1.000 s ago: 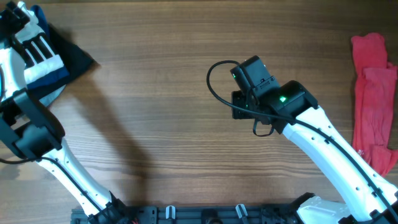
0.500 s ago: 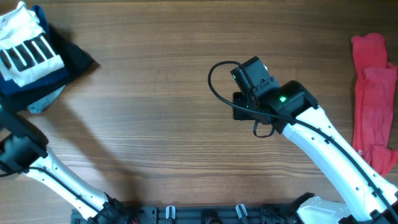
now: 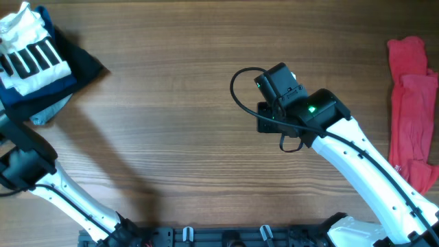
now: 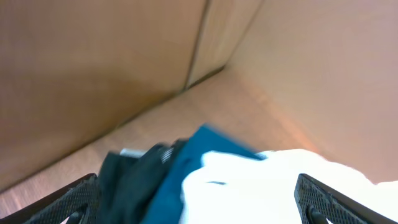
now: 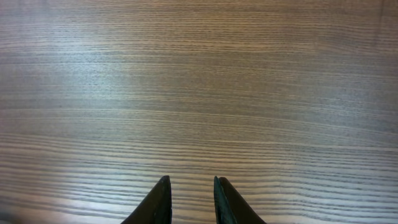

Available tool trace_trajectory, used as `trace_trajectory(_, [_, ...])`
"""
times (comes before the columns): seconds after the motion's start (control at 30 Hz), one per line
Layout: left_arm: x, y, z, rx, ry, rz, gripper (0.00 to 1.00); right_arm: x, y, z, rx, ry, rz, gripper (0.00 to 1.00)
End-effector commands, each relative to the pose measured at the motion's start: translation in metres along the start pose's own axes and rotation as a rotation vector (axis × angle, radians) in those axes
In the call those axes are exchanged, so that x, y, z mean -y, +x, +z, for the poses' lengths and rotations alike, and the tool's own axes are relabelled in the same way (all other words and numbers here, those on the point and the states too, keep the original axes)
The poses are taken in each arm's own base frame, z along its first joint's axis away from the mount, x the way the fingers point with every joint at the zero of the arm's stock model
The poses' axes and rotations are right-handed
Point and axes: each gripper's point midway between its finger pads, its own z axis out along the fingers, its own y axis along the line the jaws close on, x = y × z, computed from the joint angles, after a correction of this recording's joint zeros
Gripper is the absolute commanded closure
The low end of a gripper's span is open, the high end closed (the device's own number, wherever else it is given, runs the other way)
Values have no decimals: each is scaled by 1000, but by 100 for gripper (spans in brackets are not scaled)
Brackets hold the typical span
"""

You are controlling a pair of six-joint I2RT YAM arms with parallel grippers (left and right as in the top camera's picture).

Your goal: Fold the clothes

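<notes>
– Fingertips (image 5: 160,202) of the right gripper (image 5: 189,200), closest in the wrist view?
– Nearly together, only a thin strip of wooden table (image 5: 199,74) between, gripping nothing. From overhead, hovering over bare wood about mid-table.
– And the left gripper (image 4: 196,208)?
– Fingers (image 4: 71,202) spread wide, one at each lower corner of the wrist view, holding nothing.
– Just beyond those tips?
– White T-shirt (image 4: 273,186) nearest, blue piece (image 4: 186,158) beside and under, dark piece (image 4: 127,180) to the left; all blurred. From overhead, black block stripes on the white shirt, lying topmost on the blue and dark pieces at the table's far left corner.
– Anything farther off?
– Red shirts (image 3: 411,103), bunched along the right edge, well apart from both grippers.
</notes>
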Motion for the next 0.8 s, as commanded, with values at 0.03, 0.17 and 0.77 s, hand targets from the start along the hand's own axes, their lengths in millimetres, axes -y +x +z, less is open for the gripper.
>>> trace_trajectory(0.03, [68, -91, -99, 185, 130, 20, 0, -2, -6, -6, 30, -22, 20, 76])
trace_trajectory(0.17, [108, -91, -148, 152, 181, 46, 0, -5, -10, -6, 46, -31, 23, 77])
trace_trajectory(0.77, [276, 171, -323, -634, 437, 447, 0, 9, -80, -11, 266, -109, 115, 17])
